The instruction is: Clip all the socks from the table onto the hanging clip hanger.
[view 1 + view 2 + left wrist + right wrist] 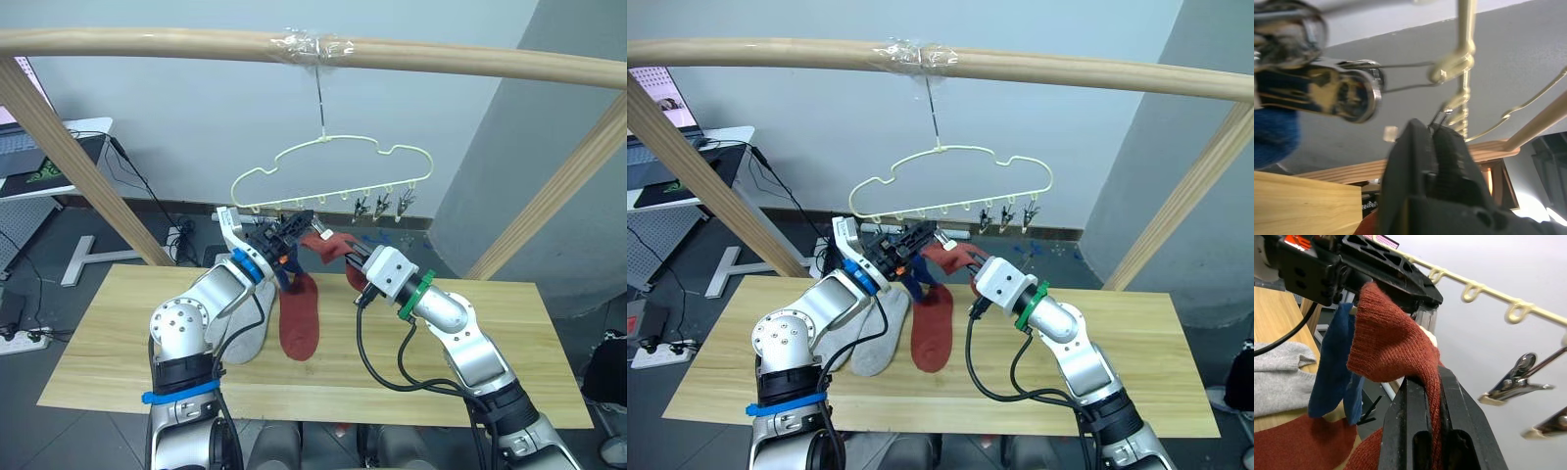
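Note:
The pale yellow-green clip hanger (338,143) hangs from the wooden bar. My left gripper (302,223) is raised to its row of clips and shut on a metal clip (1439,116). A blue sock (287,276) dangles from the hanger right beside it. My right gripper (1432,377) is shut on a rust red sock (1386,338), holding its cuff up against the left gripper's fingers (1391,274). On the table (490,333) lie a second rust red sock (299,321) and two light grey socks (245,331), below my left arm.
Three free clips (382,206) hang at the hanger's right end. The thick wooden bar frame (441,54) spans overhead, with slanted legs on both sides. A white desk with a laptop (39,166) stands far left, with cables on the floor.

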Robot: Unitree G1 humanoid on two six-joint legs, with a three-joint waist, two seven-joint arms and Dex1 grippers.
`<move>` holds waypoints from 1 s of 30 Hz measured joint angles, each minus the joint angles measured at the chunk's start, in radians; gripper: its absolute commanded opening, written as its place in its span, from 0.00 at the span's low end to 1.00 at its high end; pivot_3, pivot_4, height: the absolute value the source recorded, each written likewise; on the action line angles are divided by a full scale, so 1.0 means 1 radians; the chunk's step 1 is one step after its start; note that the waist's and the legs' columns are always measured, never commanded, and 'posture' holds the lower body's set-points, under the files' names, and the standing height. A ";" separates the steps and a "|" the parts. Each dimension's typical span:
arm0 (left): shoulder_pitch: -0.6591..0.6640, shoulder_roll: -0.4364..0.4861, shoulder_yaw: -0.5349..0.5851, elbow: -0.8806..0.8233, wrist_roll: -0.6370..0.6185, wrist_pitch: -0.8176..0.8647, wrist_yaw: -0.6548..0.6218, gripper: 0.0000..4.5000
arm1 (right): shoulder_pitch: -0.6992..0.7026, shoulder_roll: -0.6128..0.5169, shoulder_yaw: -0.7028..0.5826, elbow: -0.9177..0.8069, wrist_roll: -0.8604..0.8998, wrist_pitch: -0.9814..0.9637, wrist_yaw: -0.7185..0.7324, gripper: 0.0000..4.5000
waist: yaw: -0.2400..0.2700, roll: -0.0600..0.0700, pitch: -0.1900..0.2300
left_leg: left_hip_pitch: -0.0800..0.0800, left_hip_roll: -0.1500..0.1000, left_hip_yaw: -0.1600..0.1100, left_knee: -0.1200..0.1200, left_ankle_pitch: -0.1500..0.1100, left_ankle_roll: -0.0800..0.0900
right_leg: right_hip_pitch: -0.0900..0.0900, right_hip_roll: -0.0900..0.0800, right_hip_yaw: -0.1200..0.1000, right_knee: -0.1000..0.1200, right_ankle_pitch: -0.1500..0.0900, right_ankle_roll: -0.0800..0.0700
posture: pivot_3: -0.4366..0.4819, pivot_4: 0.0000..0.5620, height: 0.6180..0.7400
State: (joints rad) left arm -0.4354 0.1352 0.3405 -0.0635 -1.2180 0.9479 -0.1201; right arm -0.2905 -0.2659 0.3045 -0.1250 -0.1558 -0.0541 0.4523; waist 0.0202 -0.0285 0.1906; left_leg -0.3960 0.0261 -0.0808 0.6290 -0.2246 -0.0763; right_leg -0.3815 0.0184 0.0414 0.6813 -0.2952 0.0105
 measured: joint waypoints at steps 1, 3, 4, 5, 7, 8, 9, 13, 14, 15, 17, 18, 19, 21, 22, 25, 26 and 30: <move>0.000 0.000 0.000 0.000 -0.001 0.001 0.000 0.42 | 0.000 0.002 0.000 0.001 0.000 0.003 0.001 0.00 | 0.001 0.000 0.000 | 0.000 0.000 0.000 0.000 0.000 0.000 | 0.000 0.000 0.000 0.000 0.000 0.000 | 0.59 0.28 1.00; 0.000 0.002 -0.002 0.000 -0.002 0.002 0.000 0.55 | 0.000 0.005 0.000 0.001 0.001 0.009 0.001 0.00 | 0.001 0.000 0.000 | 0.000 0.000 0.000 0.000 0.000 0.000 | 0.000 0.000 0.000 0.000 0.000 0.000 | 0.59 0.28 1.00; 0.000 0.007 -0.002 -0.001 -0.002 0.003 -0.001 0.62 | 0.000 0.005 0.000 0.001 0.002 0.013 0.002 0.00 | 0.001 0.000 0.000 | 0.000 0.000 0.000 0.000 0.000 0.000 | 0.000 0.000 0.000 0.000 0.000 0.000 | 0.59 0.28 1.00; 0.001 0.022 -0.008 -0.002 0.001 0.005 -0.003 0.68 | 0.000 0.007 0.000 0.002 0.003 0.019 0.002 0.00 | 0.001 0.000 0.000 | 0.000 0.000 0.000 0.000 0.000 0.000 | 0.000 0.000 0.000 0.000 0.000 0.000 | 0.59 0.28 1.00; 0.007 0.098 -0.029 -0.026 0.018 0.023 -0.020 0.81 | 0.001 0.017 0.000 0.012 0.014 0.044 0.004 0.00 | -0.002 0.000 0.000 | -0.001 0.000 0.000 -0.001 0.000 0.000 | -0.002 0.001 0.000 0.001 0.000 0.000 | 0.60 0.29 1.00; 0.007 0.116 -0.027 -0.041 0.017 0.027 -0.021 0.88 | 0.001 0.017 0.000 0.018 0.018 0.053 0.004 0.00 | 0.000 0.000 0.000 | -0.001 0.001 0.000 -0.001 0.000 0.000 | -0.003 0.001 0.000 0.001 0.000 0.000 | 0.60 0.29 1.00; 0.009 0.131 -0.026 -0.060 0.016 0.032 -0.027 0.88 | 0.002 0.019 -0.001 0.022 0.020 0.066 0.005 0.00 | 0.001 0.000 0.000 | -0.002 0.001 0.000 -0.001 0.000 0.000 | -0.003 0.001 0.000 0.001 0.000 0.000 | 0.60 0.29 1.00; 0.057 0.290 -0.084 -0.207 0.059 0.057 -0.116 0.88 | 0.002 0.041 -0.014 0.034 0.048 0.136 0.004 0.06 | 0.001 0.000 0.000 | -0.003 0.001 0.001 -0.001 0.000 0.000 | -0.004 0.000 0.001 0.000 0.001 -0.001 | 0.62 0.28 1.00; 0.083 0.335 -0.109 -0.266 0.112 0.038 -0.137 0.89 | 0.002 0.046 -0.017 0.038 0.060 0.155 0.005 0.13 | 0.002 0.000 0.000 | -0.002 0.001 0.001 -0.001 0.000 0.000 | -0.004 -0.002 0.001 0.001 0.001 -0.002 | 0.63 0.28 1.00; 0.103 0.365 -0.128 -0.303 0.152 0.024 -0.146 0.89 | 0.002 0.050 -0.021 0.039 0.062 0.165 0.005 0.19 | 0.003 0.000 0.000 | -0.003 0.001 0.001 -0.001 0.000 0.000 | -0.004 -0.002 0.001 0.000 0.001 -0.002 | 0.63 0.28 1.00; 0.161 0.410 -0.176 -0.397 0.279 -0.054 -0.166 0.89 | 0.002 0.056 -0.028 0.040 0.085 0.194 0.015 0.32 | 0.005 0.000 0.001 | -0.003 0.002 0.001 -0.001 0.000 0.000 | -0.004 -0.002 0.002 0.000 0.001 -0.002 | 0.63 0.28 1.00; 0.172 0.419 -0.185 -0.412 0.293 -0.063 -0.178 0.89 | 0.003 0.056 -0.030 0.040 0.093 0.201 0.020 0.40 | 0.005 0.000 0.001 | -0.003 0.002 0.001 -0.001 0.000 0.000 | -0.004 -0.002 0.002 0.000 0.000 -0.002 | 0.63 0.28 1.00; 0.186 0.437 -0.197 -0.424 0.305 -0.077 -0.216 0.89 | 0.003 0.058 -0.031 0.040 0.101 0.212 0.026 0.47 | 0.005 0.000 0.001 | -0.003 0.001 0.000 -0.001 0.000 0.000 | -0.004 -0.002 0.001 0.000 0.000 -0.001 | 0.63 0.28 1.00; 0.219 0.471 -0.207 -0.431 0.317 -0.101 -0.306 0.89 | 0.007 0.059 -0.032 0.036 0.110 0.233 0.031 0.63 | 0.006 0.001 0.001 | -0.003 0.001 0.001 -0.002 0.000 0.000 | -0.004 -0.002 0.001 0.000 -0.001 -0.001 | 0.63 0.28 1.00; 0.252 0.478 -0.205 -0.428 0.324 -0.140 -0.375 0.89 | 0.029 0.059 -0.038 0.012 0.129 0.260 0.036 0.71 | 0.005 0.002 0.001 | -0.003 0.001 0.001 -0.002 0.000 0.000 | -0.004 -0.002 0.001 0.000 -0.001 -0.002 | 0.63 0.28 1.00; 0.314 0.482 -0.203 -0.393 0.377 -0.231 -0.474 0.89 | 0.077 0.056 -0.051 -0.025 0.158 0.318 0.042 0.94 | 0.005 0.002 0.002 | -0.003 0.002 0.001 -0.002 0.000 0.000 | -0.005 -0.002 0.001 0.000 -0.001 -0.002 | 0.64 0.27 1.00; 0.334 0.492 -0.206 -0.390 0.406 -0.264 -0.499 0.89 | 0.087 0.058 -0.055 -0.040 0.171 0.337 0.040 1.00 | 0.005 0.002 0.002 | -0.003 0.002 0.001 -0.002 0.000 0.000 | -0.006 -0.002 0.001 0.000 -0.001 -0.003 | 0.64 0.27 1.00; 0.437 0.517 -0.233 -0.389 0.544 -0.435 -0.612 0.89 | 0.126 0.126 -0.132 -0.200 0.222 0.516 -0.053 1.00 | 0.004 0.003 0.002 | -0.004 0.003 0.002 -0.004 0.000 0.000 | -0.007 -0.002 0.002 0.000 -0.002 -0.004 | 0.63 0.26 1.00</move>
State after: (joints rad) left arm 0.0015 0.6518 0.1080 -0.4528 -0.6740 0.5126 -0.7317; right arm -0.1648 -0.1400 0.1728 -0.3246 0.0666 0.4615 0.3997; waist 0.0246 -0.0258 0.1925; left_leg -0.4000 0.0293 -0.0791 0.6250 -0.2248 -0.0759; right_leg -0.3888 0.0165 0.0430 0.6816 -0.2972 0.0069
